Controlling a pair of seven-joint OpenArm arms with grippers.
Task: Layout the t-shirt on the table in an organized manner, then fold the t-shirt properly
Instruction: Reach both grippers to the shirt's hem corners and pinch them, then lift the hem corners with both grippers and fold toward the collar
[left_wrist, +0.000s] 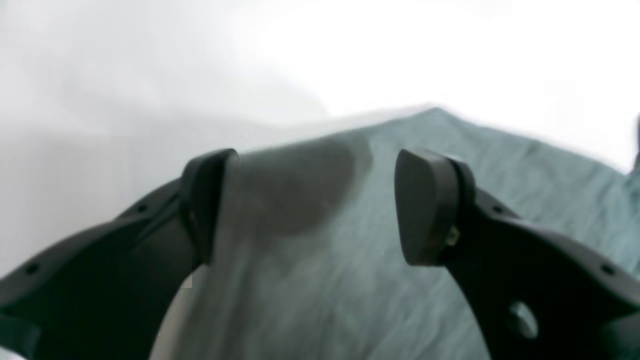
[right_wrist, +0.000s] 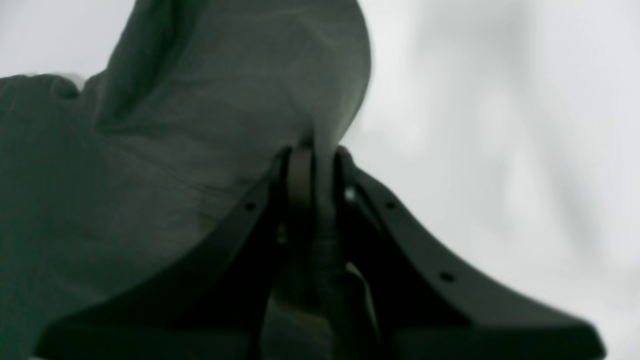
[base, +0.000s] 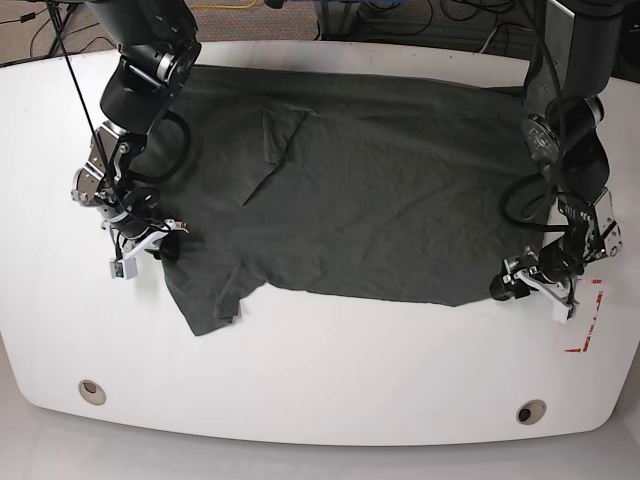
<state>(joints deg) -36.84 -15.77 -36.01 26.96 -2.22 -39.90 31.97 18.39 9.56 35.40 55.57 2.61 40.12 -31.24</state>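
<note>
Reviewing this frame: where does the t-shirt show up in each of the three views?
Left wrist: the t-shirt fills the lower centre and right, behind the open left gripper.
Right wrist: upper left, an edge pinched in the shut right gripper.
Base: spread across the centre.
Shared landmark: the white table.

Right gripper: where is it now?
Base view, left side: the right gripper is shut on the t-shirt edge, just above the lower sleeve.

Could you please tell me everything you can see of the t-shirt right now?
The t-shirt is dark charcoal cloth, wrinkly, spread mostly flat across the white table. One sleeve is folded onto the body. The right hand is shut on its edge; the left hand stands open over its opposite corner.
</note>
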